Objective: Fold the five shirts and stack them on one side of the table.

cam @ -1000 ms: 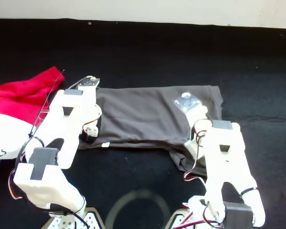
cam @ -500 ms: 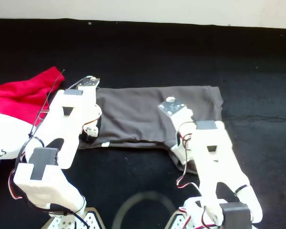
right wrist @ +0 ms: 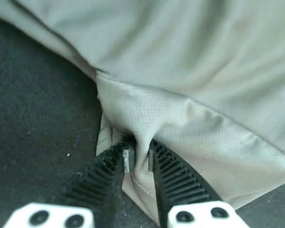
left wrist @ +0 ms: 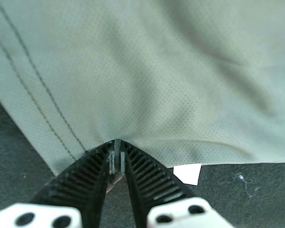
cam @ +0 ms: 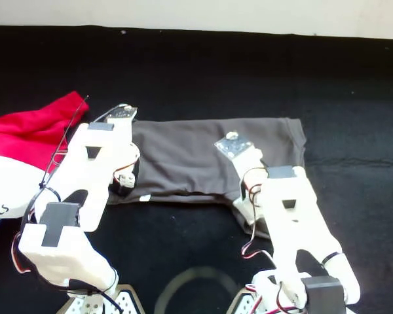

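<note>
Grey shirt (cam: 183,157) lies spread across the middle of the black table (cam: 249,72). Left gripper (left wrist: 117,159) is clamped tight on its near-left hem. Right gripper (right wrist: 138,159) pinches a fabric fold at its near-right corner.

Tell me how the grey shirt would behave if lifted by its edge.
Probably floppy: the grey shirt bunches into a fold inside the right pincer. Likely thin: the left pincer is almost fully closed on its hem. It should sag between grips.
</note>
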Action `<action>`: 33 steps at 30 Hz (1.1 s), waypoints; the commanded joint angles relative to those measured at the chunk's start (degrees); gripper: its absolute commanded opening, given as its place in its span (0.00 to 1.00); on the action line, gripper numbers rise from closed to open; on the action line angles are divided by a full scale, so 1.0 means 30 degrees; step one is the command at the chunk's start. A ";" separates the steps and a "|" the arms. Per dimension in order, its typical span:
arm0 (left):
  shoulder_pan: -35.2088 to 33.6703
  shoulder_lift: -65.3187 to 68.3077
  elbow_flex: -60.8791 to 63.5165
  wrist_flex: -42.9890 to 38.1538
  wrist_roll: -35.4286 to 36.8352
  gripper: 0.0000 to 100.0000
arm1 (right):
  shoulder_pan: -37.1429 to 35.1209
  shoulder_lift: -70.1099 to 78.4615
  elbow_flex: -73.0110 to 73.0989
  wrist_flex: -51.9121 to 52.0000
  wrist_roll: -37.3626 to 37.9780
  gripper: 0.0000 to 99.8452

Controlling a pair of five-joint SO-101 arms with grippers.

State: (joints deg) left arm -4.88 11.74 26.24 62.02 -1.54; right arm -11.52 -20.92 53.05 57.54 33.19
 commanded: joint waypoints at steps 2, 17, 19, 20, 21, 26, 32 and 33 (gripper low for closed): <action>-0.0454 0.0161 0.0132 -0.0557 0.0000 0.01 | -0.0308 -0.0249 0.0777 -0.0015 -0.0234 0.06; -0.0454 0.0161 0.0132 -0.0586 0.0000 0.01 | -0.0044 -0.4322 0.0103 0.2505 -0.0205 0.07; -0.0454 0.0161 0.0132 -0.0586 0.0000 0.01 | 0.0571 -0.4088 0.0073 0.2183 -0.0205 0.07; -0.0454 0.0161 0.0132 -0.0557 0.0000 0.01 | 0.0982 -0.3941 0.0073 0.1919 -0.0205 0.07; -0.0454 0.0161 0.0132 -0.0557 0.0000 0.01 | 0.1480 -0.3824 0.0044 0.1656 -0.0205 0.09; -0.0454 0.0161 0.0132 -0.0557 0.0000 0.01 | 0.3033 -0.4176 -0.0777 0.1187 -0.0264 0.17; -0.0454 0.0161 0.0132 -0.0557 0.0000 0.01 | 0.3795 -0.4762 -0.3531 0.1656 -0.1670 0.17; -0.0454 0.0161 0.0132 -0.0557 0.0000 0.01 | 0.3795 -0.4645 -0.3795 0.1597 -0.1700 0.17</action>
State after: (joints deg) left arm -4.88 11.74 26.24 62.02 -1.54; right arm -1.14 -33.49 46.20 62.20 29.49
